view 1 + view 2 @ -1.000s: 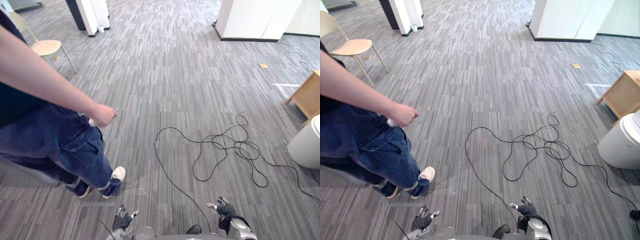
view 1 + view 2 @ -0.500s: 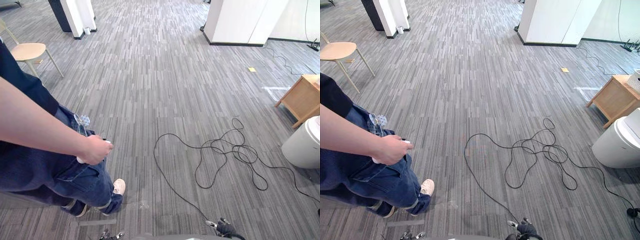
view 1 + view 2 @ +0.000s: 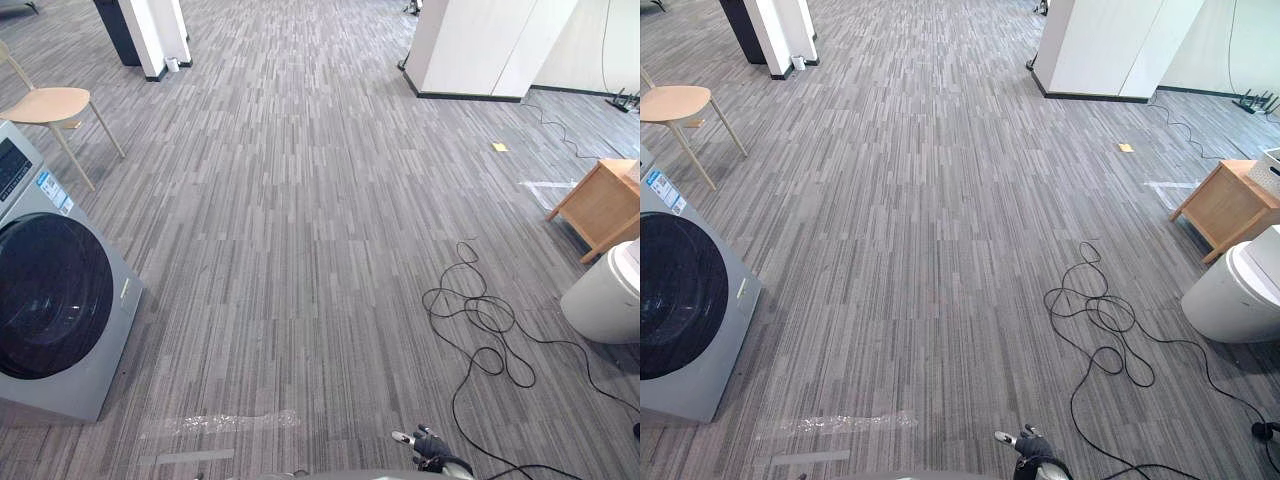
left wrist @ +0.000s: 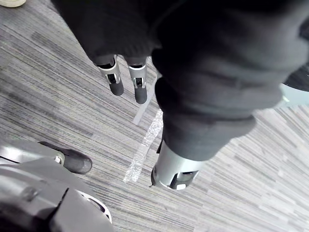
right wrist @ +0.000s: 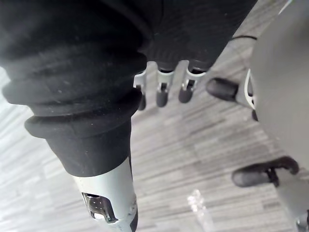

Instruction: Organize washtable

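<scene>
One washer, one chair, one cabinet

the table i see is a small light-wood one at the right edge of the frame, a little above the middle. it stands upright on the grey carpet, turned at an angle to me, its far end cut off by the frame edge. a pale thing sits on that end; i can't tell what it is.

Washing machine far left; chair behind; white toilet right.
</scene>
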### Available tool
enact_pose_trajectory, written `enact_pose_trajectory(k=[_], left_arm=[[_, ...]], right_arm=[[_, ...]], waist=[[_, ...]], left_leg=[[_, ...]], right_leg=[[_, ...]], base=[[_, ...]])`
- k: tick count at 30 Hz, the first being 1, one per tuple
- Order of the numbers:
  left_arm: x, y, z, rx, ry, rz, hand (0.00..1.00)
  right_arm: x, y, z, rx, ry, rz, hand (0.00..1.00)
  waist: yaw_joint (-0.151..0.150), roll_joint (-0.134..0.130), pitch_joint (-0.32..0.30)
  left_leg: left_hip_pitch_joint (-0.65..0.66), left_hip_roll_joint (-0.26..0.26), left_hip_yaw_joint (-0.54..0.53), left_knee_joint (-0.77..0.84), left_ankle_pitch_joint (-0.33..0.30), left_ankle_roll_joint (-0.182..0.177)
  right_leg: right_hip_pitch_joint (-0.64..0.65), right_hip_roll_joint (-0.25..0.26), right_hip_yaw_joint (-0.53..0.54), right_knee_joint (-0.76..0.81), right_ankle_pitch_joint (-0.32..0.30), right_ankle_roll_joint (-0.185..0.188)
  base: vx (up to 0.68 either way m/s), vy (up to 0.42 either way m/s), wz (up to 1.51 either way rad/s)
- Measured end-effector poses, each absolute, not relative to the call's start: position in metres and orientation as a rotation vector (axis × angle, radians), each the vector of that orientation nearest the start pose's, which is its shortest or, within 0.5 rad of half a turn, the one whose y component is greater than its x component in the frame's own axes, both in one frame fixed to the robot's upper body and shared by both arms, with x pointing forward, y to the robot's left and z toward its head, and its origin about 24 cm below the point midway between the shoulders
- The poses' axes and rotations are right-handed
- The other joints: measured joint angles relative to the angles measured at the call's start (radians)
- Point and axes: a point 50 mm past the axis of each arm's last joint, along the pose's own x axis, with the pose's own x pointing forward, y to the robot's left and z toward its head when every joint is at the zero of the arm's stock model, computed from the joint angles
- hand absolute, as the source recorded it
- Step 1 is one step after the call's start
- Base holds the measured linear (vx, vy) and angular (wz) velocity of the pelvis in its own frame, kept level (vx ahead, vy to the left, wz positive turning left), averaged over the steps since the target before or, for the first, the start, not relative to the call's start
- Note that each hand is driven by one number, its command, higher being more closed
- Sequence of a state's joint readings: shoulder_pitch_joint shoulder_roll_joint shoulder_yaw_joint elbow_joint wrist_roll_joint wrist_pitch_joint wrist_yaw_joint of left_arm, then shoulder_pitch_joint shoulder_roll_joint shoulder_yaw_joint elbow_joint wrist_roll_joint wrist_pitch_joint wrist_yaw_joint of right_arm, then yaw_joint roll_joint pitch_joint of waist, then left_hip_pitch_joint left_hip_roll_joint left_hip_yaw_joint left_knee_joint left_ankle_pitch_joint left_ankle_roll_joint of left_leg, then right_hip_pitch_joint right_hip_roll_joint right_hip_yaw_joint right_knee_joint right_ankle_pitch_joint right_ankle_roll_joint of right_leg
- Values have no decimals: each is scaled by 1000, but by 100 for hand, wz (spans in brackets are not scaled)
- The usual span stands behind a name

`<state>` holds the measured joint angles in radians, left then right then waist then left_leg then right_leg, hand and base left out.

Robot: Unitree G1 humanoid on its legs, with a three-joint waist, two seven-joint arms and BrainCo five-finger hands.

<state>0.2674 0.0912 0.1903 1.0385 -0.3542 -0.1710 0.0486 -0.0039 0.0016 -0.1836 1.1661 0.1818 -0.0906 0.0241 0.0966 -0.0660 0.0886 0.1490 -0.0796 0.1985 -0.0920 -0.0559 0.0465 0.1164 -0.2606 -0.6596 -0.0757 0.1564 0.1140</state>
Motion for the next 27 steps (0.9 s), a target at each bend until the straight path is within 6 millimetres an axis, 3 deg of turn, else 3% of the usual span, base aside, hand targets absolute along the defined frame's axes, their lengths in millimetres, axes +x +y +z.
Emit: enact_pose_trajectory(k=[4,9,15,22,24,27], left_arm=[[33,219,-161,-258,1031,570,0],[27,214,-163,-251,1064,579,0],[15,215,-166,-267,1121,589,0],[15,217,-166,-260,1119,590,0],[17,217,-165,-243,1117,572,0],[24,217,-165,-187,1120,506,0]], right_arm=[[118,-183,-160,245,1011,-290,0],[101,-201,-164,251,1068,-424,0],[80,-196,-171,281,1160,-444,0],[86,-191,-170,256,1156,-386,0],[88,-189,-170,262,1150,-375,0],[87,-189,-170,267,1148,-378,0]], waist=[[0,10,0],[2,27,6],[2,30,3],[7,19,-8],[8,17,-9],[2,12,-1]], left_leg=[[-1,3,1,4,0,0],[-3,12,0,10,0,0],[-12,22,0,2,0,-1],[-34,21,-13,1,0,0],[-34,9,-34,4,0,0],[-46,0,-82,69,-37,28]], right_leg=[[0,3,3,0,0,0],[0,10,5,5,-7,-1],[-19,17,12,19,-24,-4],[-34,19,1,19,-24,-4],[-23,11,-16,19,-24,-4],[-41,-82,-60,232,-114,10]], base=[[0,0,0],[0,0,0],[13,-8,-2],[81,-24,7],[81,-11,35],[87,35,65]])
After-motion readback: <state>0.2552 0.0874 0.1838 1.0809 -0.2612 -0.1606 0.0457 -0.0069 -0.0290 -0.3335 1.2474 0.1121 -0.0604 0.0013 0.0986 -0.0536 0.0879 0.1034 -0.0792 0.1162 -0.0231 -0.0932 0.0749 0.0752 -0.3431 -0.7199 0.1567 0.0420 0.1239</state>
